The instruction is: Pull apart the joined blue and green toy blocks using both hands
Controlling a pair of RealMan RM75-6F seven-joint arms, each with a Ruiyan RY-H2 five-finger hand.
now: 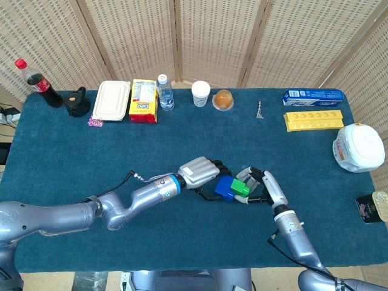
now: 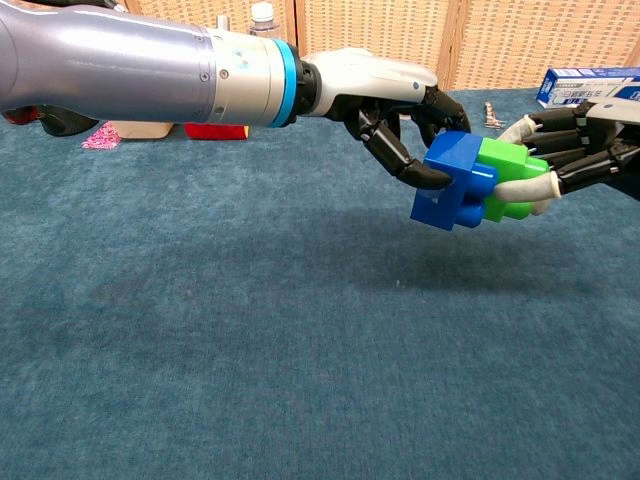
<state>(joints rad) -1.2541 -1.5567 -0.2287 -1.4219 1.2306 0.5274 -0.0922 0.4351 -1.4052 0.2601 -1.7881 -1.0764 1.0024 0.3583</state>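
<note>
Head view. I have the left robot hand (image 1: 197,173) gripping the blue block (image 1: 224,188), fingers curled over it, mid-front of the surface (image 1: 73,151), which is covered in blue cloth. The green block (image 1: 240,187) is joined to the blue one on its right side. The right robot hand (image 1: 262,187) wraps the green block from the right. Along the back edge: a cola bottle (image 1: 36,82) with red cap, label not legible; a white lidded container (image 1: 112,100); a yellow and red box (image 1: 143,100) reading "Lipo"; a small water bottle (image 1: 165,92); a white paper cup (image 1: 200,93); a blue carton (image 1: 313,95), print too small to read; a yellow tray (image 1: 314,119).

Chest view. The pair of blocks hangs clear of the surface, with a shadow on the cloth below. Left robot hand (image 2: 385,95): dark fingers (image 2: 400,160) clamp the blue block (image 2: 450,180) from above and on its near face. Right robot hand (image 2: 585,145): pale fingertips (image 2: 522,188) press on the green block (image 2: 510,180). The blocks are joined; no gap shows at the seam.
</note>
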